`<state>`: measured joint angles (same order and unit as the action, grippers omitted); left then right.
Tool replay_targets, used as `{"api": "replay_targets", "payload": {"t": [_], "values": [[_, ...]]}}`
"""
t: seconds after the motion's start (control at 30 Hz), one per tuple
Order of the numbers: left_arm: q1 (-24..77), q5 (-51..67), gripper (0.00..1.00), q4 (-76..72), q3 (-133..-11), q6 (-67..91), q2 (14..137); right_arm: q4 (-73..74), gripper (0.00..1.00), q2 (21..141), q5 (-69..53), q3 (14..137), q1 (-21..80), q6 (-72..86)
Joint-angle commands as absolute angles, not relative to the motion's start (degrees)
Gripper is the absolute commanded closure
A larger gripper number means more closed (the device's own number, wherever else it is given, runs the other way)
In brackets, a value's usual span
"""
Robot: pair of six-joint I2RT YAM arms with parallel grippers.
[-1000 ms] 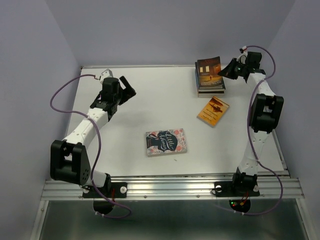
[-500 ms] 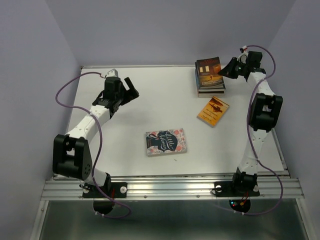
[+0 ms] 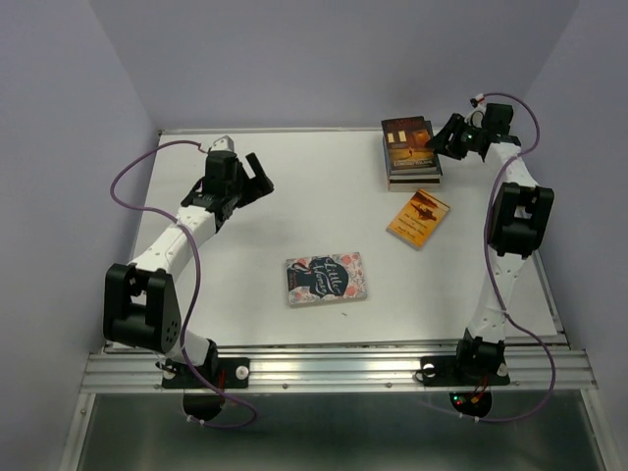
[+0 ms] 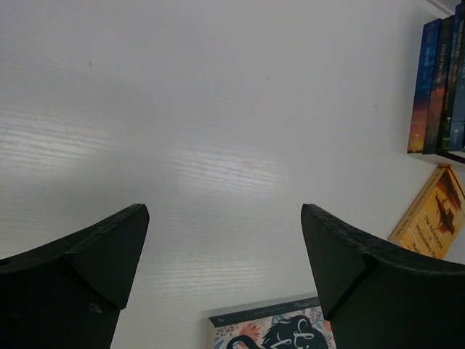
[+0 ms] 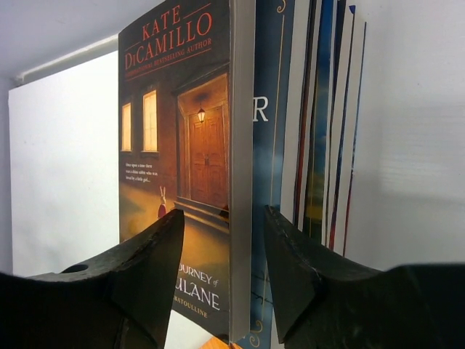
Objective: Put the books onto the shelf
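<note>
The brown-covered book (image 5: 182,131) is found lying flat between the part-opened fingers of the right gripper (image 5: 224,217), ungripped; the left gripper (image 4: 224,211) is spread wide, empty.

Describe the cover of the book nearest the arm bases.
The book is pink-floral around a navy centre; clearest in top external.

We see white links and boxy black joint housings on both the left arm (image 3: 172,245) and the right arm (image 3: 515,221), a purple cable (image 3: 115,186) looping along each. The left gripper (image 4: 224,218) and right gripper (image 5: 224,218) end in matte black wedge-shaped fingers (image 4: 80,269); the bases (image 3: 211,371) are black.
</note>
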<state>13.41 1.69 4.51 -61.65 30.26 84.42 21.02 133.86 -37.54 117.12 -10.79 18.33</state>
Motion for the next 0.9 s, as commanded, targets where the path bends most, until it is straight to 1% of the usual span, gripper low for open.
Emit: {"api": "replay_targets", "payload": {"t": [0.0,0.03,0.1,0.13,0.17,0.2,0.23,0.33,0.4,0.43,0.47,0.5,0.6,0.63,0.7,0.73,0.77,0.87], "values": [[14.32,2.64,0.01,4.04,-63.98,28.83,82.88,21.09,0.45,131.75,-34.72,118.48,-11.16,18.02],[14.59,2.72,0.01,4.13,-63.81,28.92,82.88,21.18,0.44,130.53,-33.93,117.87,-11.16,17.84],[15.46,2.72,0.01,4.04,-63.55,28.74,82.88,21.18,0.38,129.03,-33.31,116.90,-11.16,17.05],[15.82,2.99,0.01,4.04,-63.46,28.39,82.88,21.09,0.28,127.46,-32.88,115.94,-11.16,16.88],[16.17,3.42,0.01,4.04,-63.46,27.78,82.88,21.09,0.23,126.57,-32.44,115.23,-11.16,16.61],[16.61,4.12,0.01,3.78,-63.46,26.99,83.23,21.09,0.13,125.52,-32.08,114.44,-11.16,16.52],[17.74,4.74,0.01,3.78,-63.98,26.20,83.49,21.01,0.00,124.38,-31.38,113.48,-11.16,16.44],[21.16,7.38,0.01,3.87,-64.86,22.77,85.07,20.31,0.00,118.06,-29.19,107.25,-11.16,17.48],[22.67,9.83,0.01,3.08,-63.82,20.75,85.86,18.12,0.00,111.21,-26.56,98.56,-11.16,20.38],[23.37,13.50,0.01,1.86,-62.85,20.31,86.04,16.80,0.00,108.40,-25.59,94.78,-10.55,21.43],[23.64,15.28,0.01,0.45,-61.88,19.69,86.65,15.05,0.00,105.50,-24.10,87.00,-10.02,23.71],[23.73,16.77,0.01,0.44,-61.44,19.43,87.27,14.33,0.00,99.81,-22.60,83.27,-9.24,24.60],[24.69,20.83,0.01,0.44,-60.73,17.59,89.81,13.97,0.00,92.22,-16.54,73.68,-5.46,29.33],[25.05,21.09,0.01,0.44,-60.56,17.32,90.52,13.97,0.00,87.67,-16.18,67.47,-4.84,30.83],[25.66,21.97,0.01,0.35,-60.29,17.23,92.45,13.63,0.00,83.43,-16.26,61.55,-2.57,35.39],[25.84,22.67,0.01,0.44,-60.21,17.23,93.07,13.80,0.00,80.01,-18.17,56.91,-1.68,36.03],[26.19,23.98,0.01,0.44,-60.03,17.23,93.95,15.54,0.00,78.50,-19.15,55.04,0.51,36.91],[26.37,23.21,0.01,0.44,-59.59,18.72,95.71,20.80,0.00,73.75,-24.85,47.92,5.17,35.08]]}}
